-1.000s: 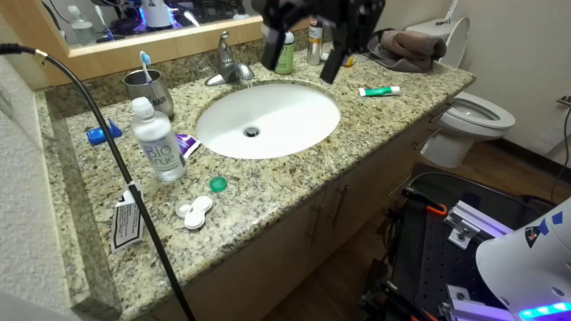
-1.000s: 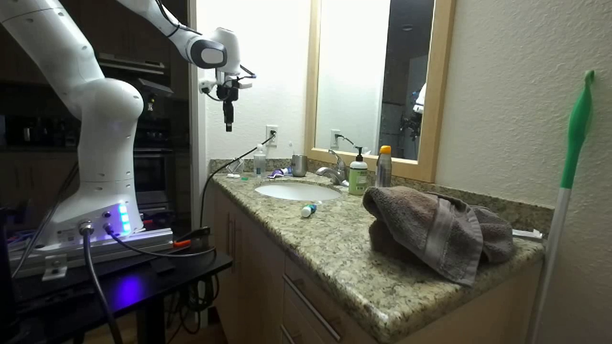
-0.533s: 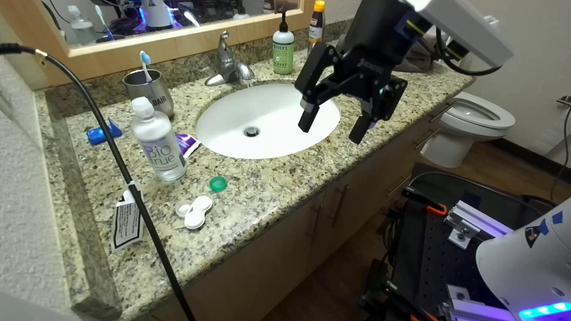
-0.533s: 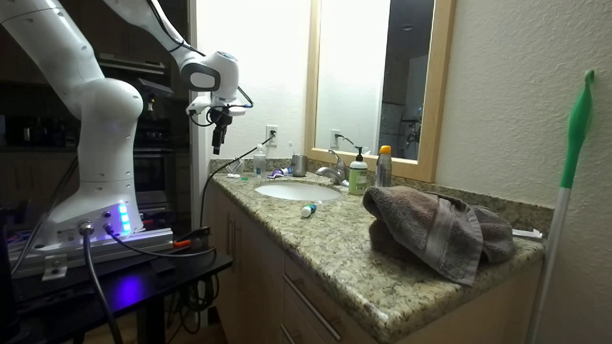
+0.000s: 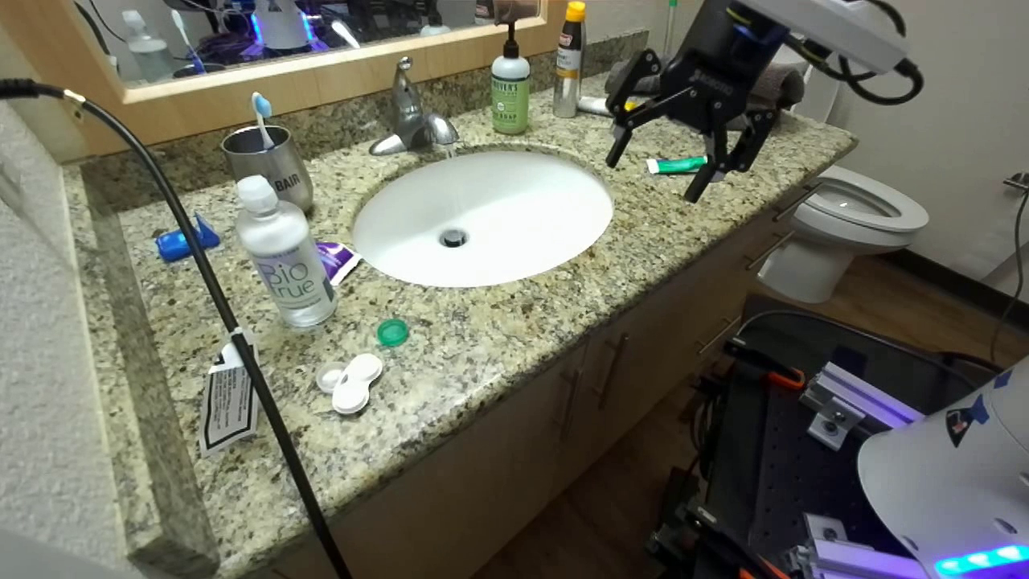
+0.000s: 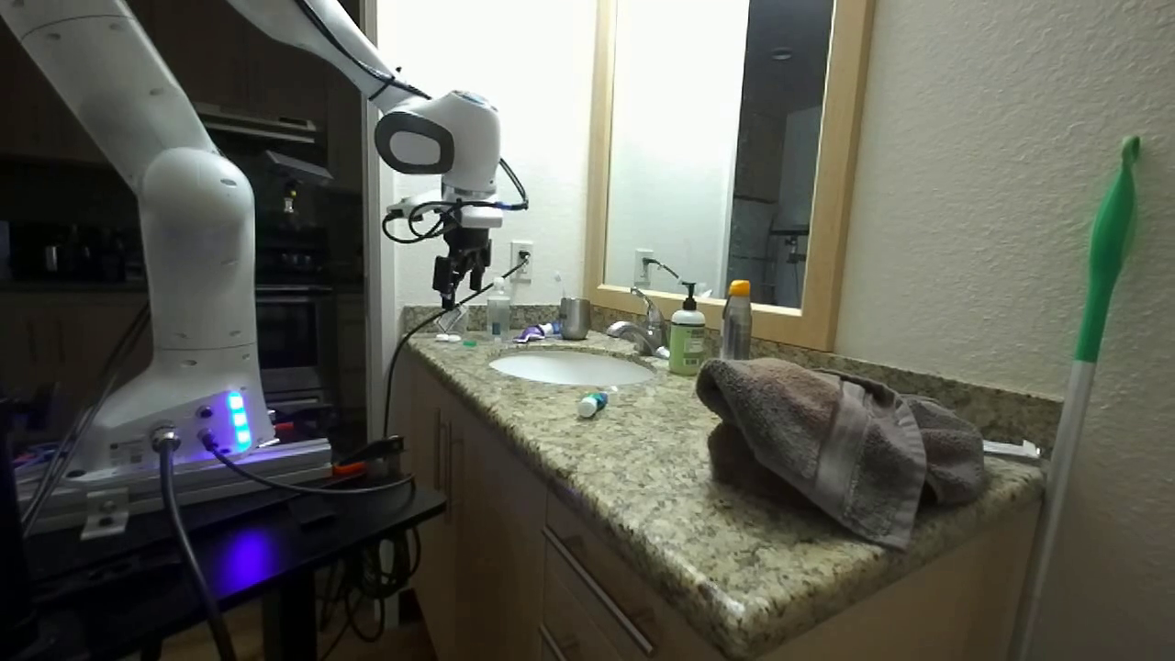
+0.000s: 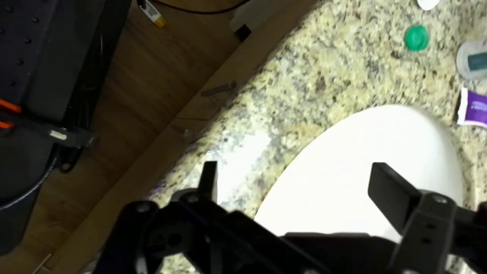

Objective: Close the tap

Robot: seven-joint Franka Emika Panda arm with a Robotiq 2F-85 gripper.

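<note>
The silver tap (image 5: 412, 125) stands behind the white oval basin (image 5: 482, 213), its lever raised and its curved spout over the rim. A thin, faint stream of water (image 5: 452, 151) falls from the spout. In both exterior views my gripper (image 5: 654, 177) hangs in the air, apart from the tap and pointing down. The wrist view has the gripper (image 7: 295, 171) open, its two fingers wide apart with nothing between them. Below it lie part of the basin (image 7: 342, 179) and the counter's front edge. The tap is out of the wrist view.
Beside the tap stand a green soap bottle (image 5: 510, 92) and a yellow-capped can (image 5: 567, 68). On its far side are a steel cup (image 5: 277, 169) and a clear bottle (image 5: 285, 257). A black cable (image 5: 193, 233) crosses the counter's end. A towel (image 6: 808, 413) is heaped opposite.
My gripper has come down from higher up, then shifted toward the counter over the last half second. It has also turned, so both fingers now show in both exterior views. The tap looks unchanged.
</note>
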